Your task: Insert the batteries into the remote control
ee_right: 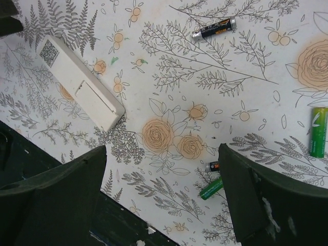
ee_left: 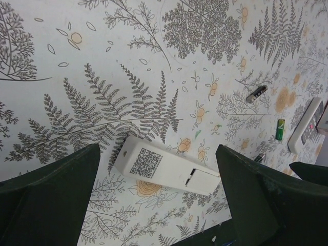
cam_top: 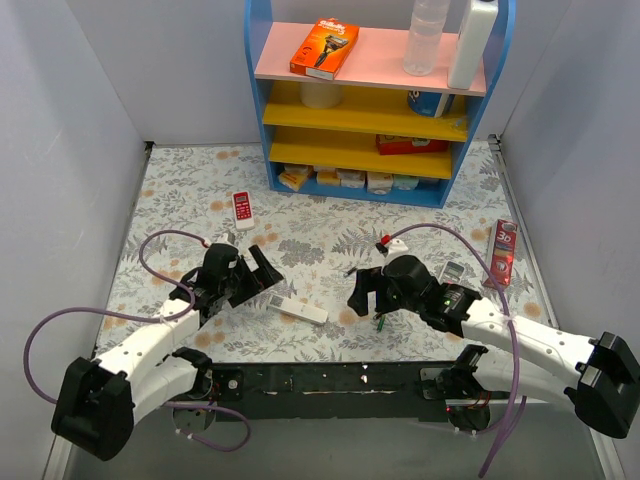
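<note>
**Both arms poised over a face-down remote, cells still loose**

From the top view, the remote control [cam_top: 303, 310] lies on the counter [cam_top: 320, 235] between the two arms, near the front edge. Its plain back is up, which is the side the cells go into. The left fingers [cam_top: 262, 268] hang just beside its left end, spread and holding nothing. The right fingers [cam_top: 360, 290] hover to its right, also spread and empty, with a green battery [cam_top: 381, 322] just beneath them.

On the left wrist camera, the remote control [ee_left: 166, 166] sits between the splayed left fingers [ee_left: 56, 189], apart from both. Its QR label and battery hatch face the lens, and the hatch looks shut, so opening it is probably the first job. Farther off lie a dark battery [ee_left: 256, 94] and a second green battery [ee_left: 280, 129], the latter just beside a grey remote [ee_left: 307, 125].

The right wrist camera has the batteries laid out for picking. The dark battery [ee_right: 213, 29] is at the far side and the second green battery [ee_right: 318, 131] is off to the right. The green battery [ee_right: 211, 188] lies with a short dark battery [ee_right: 211, 166] against the inner edge of the right fingers [ee_right: 256, 195], which are wide apart and gripping nothing. The remote control [ee_right: 79, 82] waits well to the left, hatch up, so this arm looks set to fetch while the left one steadies
</note>
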